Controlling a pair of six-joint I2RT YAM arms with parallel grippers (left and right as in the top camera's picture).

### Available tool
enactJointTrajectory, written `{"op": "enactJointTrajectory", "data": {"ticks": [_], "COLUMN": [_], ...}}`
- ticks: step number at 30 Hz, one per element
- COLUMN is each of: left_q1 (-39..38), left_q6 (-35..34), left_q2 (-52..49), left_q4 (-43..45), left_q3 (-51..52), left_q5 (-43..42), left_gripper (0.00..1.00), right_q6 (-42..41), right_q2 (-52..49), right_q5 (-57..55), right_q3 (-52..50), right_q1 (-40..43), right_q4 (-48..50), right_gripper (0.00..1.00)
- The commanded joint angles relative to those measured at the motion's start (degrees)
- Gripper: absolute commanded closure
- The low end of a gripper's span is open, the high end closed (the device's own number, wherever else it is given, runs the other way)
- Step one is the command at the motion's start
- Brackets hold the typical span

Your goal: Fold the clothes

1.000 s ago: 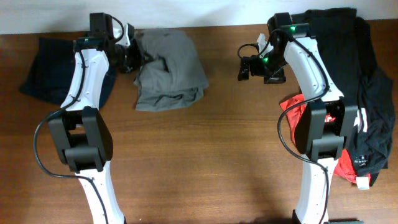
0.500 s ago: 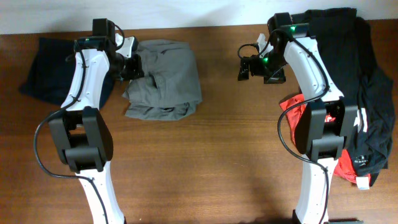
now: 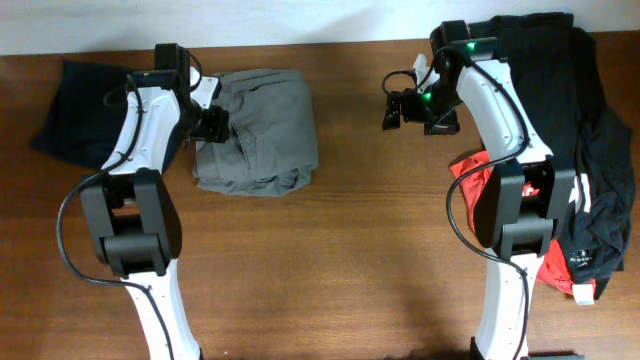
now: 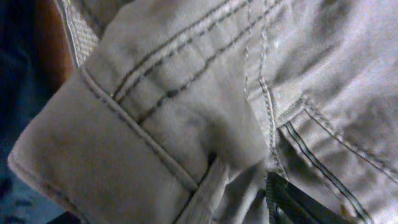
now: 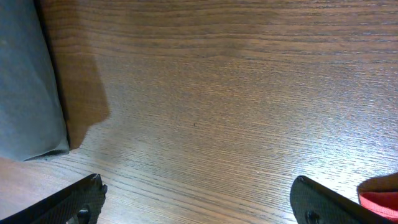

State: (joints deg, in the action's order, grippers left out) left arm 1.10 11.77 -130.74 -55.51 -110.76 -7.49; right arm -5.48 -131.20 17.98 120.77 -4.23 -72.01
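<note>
Brown wooden desk [image 3: 350, 250]. Left arm stretched toward the far edge, left fingers [image 3: 212, 126] against the left side of the folded grey-olive cotton shorts [image 3: 262, 130], which lie rear-left. Their spread cannot be told. Right fingers [image 5: 74, 200] wide apart, empty.

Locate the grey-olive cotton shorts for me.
Overhead, the grey-olive cotton shorts lie on the left side, just right of the dark navy garment, at the left pincer.

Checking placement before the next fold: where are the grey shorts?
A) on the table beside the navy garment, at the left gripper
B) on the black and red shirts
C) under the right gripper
A: the shorts lie bundled next to the navy garment, the left gripper at their edge; the right gripper is well apart.
</note>
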Motion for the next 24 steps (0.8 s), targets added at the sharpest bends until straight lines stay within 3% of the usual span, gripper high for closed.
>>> {"op": "enactJointTrajectory", "data": {"ticks": [1,8,14,24], "left_q1": [0.02,-0.13,-3.56,-9.22], "left_q6": [5.97,8.52,8.44,0.72], "left_q2": [-0.22,-3.54,-7.98,-16.7], "left_q4": [1.88,2.19,0.52,0.37], "left_q3": [1.81,1.97,1.97,1.97], "left_q5": [0.72,0.7,0.72,0.9], "left_gripper": [0.31,0.31,0.25,0.23], "right_q6": [0.59,0.59,0.59,0.61], "right_q2": [2.45,2.45,2.45,2.45], "right_q5": [-0.7,-0.7,-0.7,-0.74], "right_q3": [0.26,0.26,0.26,0.26], "right_q1": [-0.15,-0.15,-0.15,-0.15], "right_q4": [-0.17,0.0,0.02,-0.02], "right_gripper": [0.01,0.01,0.01,0.01]}}
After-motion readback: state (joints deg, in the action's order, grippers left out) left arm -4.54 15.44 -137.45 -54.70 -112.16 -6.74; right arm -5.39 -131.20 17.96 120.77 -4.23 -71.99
